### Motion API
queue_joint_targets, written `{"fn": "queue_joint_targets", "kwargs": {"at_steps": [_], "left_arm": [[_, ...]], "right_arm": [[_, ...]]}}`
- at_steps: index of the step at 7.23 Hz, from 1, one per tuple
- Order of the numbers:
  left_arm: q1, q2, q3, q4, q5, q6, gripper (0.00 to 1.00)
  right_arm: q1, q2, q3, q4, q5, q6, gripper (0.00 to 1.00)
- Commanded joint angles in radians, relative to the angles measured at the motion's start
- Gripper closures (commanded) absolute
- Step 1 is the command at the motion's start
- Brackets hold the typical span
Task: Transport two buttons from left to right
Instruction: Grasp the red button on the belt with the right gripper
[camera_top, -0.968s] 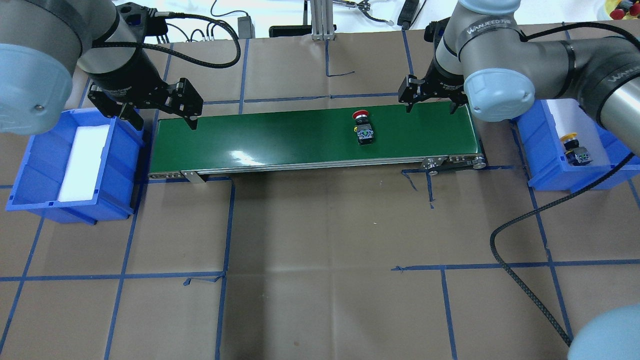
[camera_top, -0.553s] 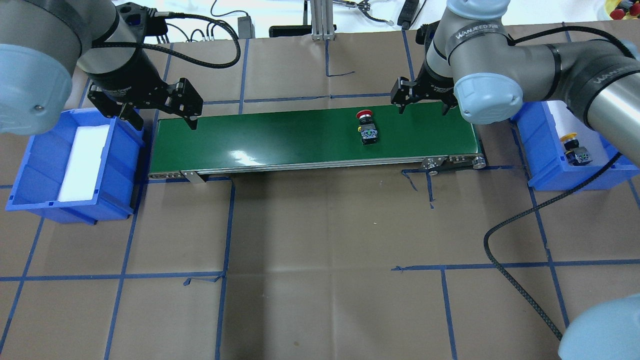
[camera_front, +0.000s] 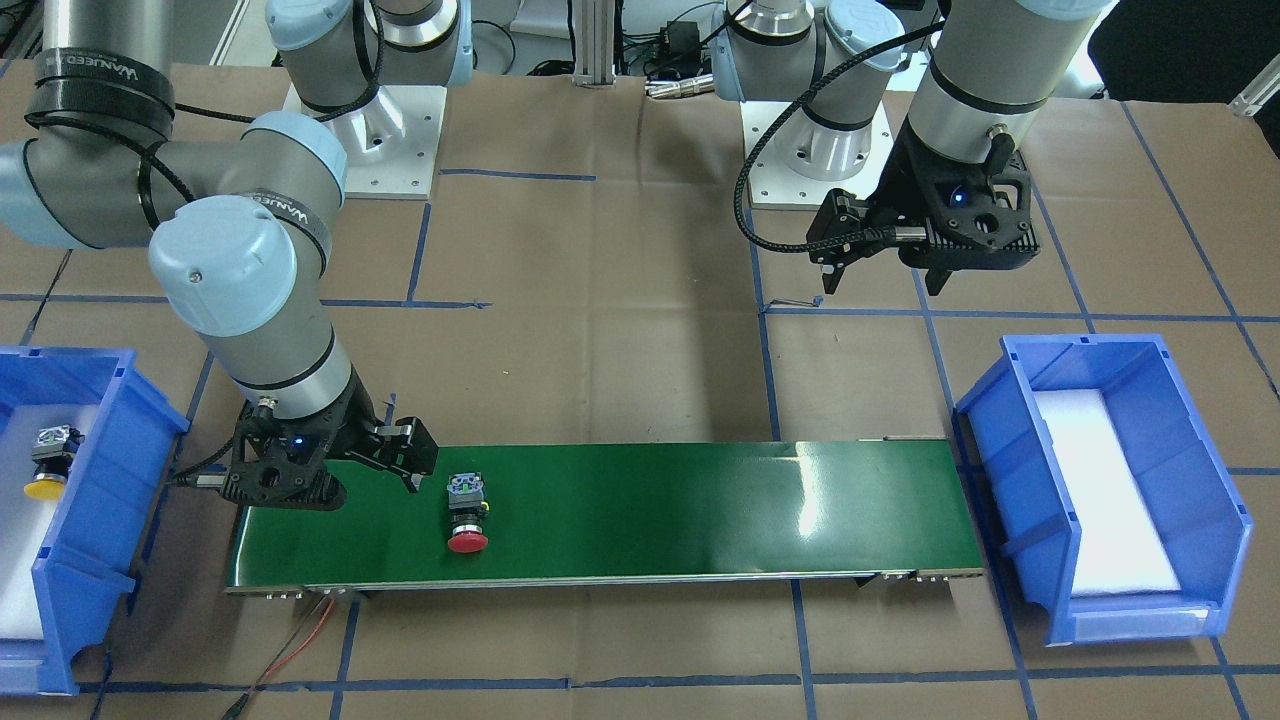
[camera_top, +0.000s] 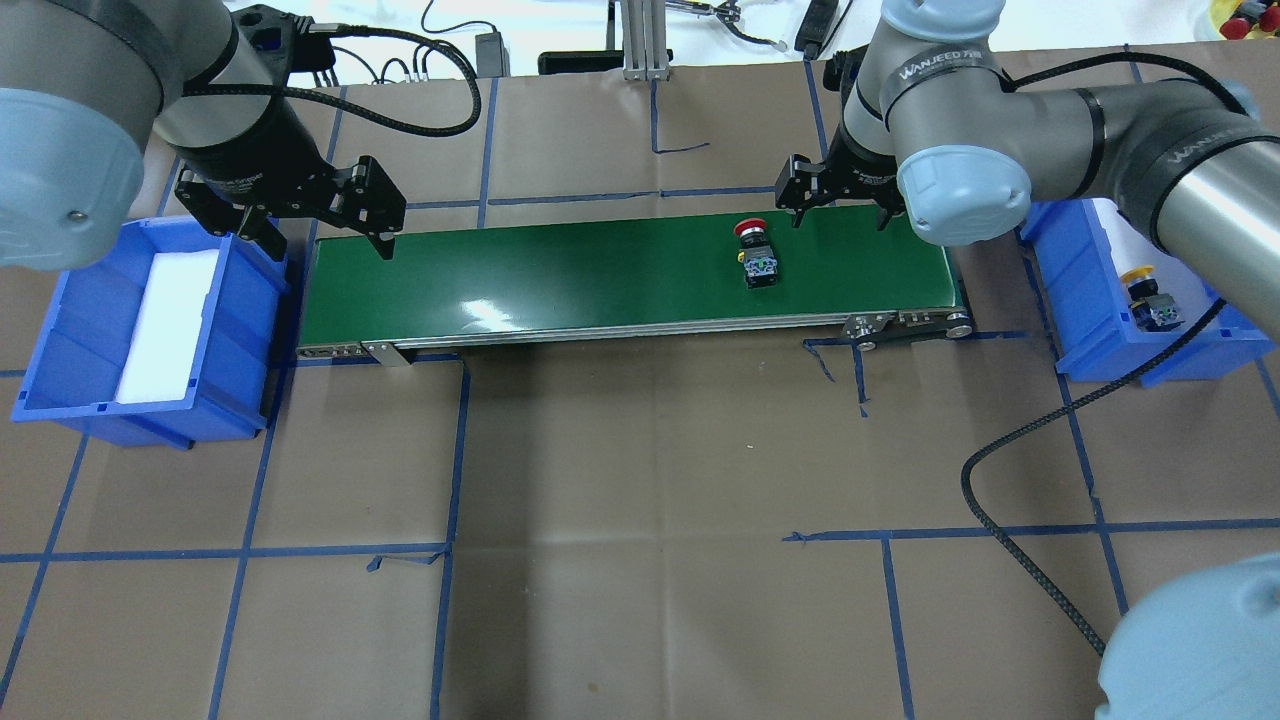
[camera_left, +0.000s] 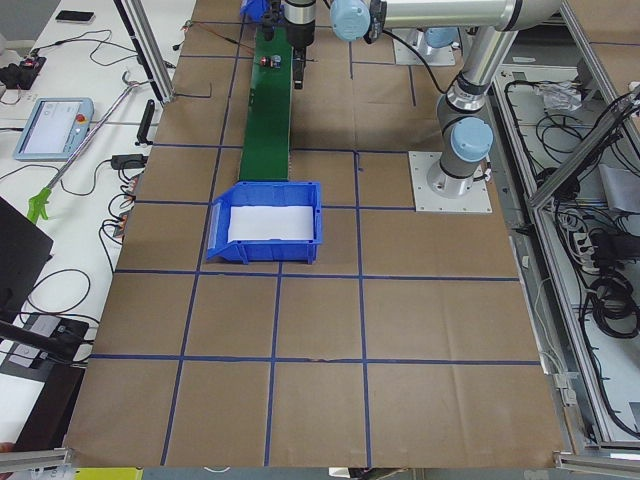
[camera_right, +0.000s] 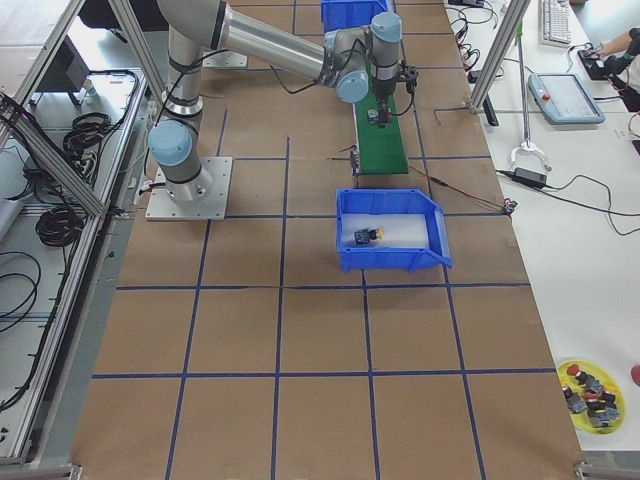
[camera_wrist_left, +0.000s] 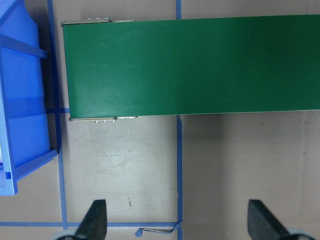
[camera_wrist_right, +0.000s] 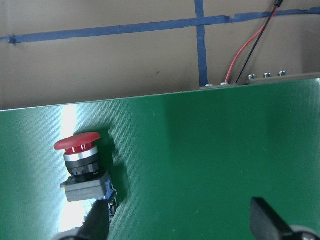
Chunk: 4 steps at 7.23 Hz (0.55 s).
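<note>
Since 1.0 s ago: red mushroom-capped push-button (camera_top: 757, 258) has travelled further toward the right end of the green conveyor belt (camera_top: 560, 280). Right tool (camera_top: 838, 213) has shifted left, closer to it. Left tool (camera_top: 322, 238) unchanged.

Overhead: red button lies on its side on the belt, cap pointing away from the robot. Right tool hangs just right of it, jaws wide, empty. Left tool by the belt's left end, jaws wide, empty. Yellow-capped push-button (camera_top: 1150, 298) lies in the right-hand blue plastic bin (camera_top: 1075, 335) on the brown-papered desk (camera_top: 650, 480).

Front-facing: right tool (camera_front: 375, 478) near red button (camera_front: 467, 510), apart from it.

Left wrist: fingers (camera_wrist_left: 95, 220) spread wide over desk paper beside the belt end.

Right wrist: fingers (camera_wrist_right: 265, 220) spread wide over the belt. Red button (camera_wrist_right: 85, 167) sits by the other finger; contact cannot be told.
</note>
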Motion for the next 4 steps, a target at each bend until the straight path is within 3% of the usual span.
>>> {"fn": "queue_joint_targets", "kwargs": {"at_steps": [1, 4], "left_arm": [[0.000, 0.000, 0.000, 0.000, 0.000, 0.000, 0.00], [0.000, 0.000, 0.000, 0.000, 0.000, 0.002, 0.00]], "right_arm": [[0.000, 0.003, 0.000, 0.000, 0.002, 0.000, 0.00], [0.000, 0.022, -0.001, 0.000, 0.003, -0.002, 0.00]]}}
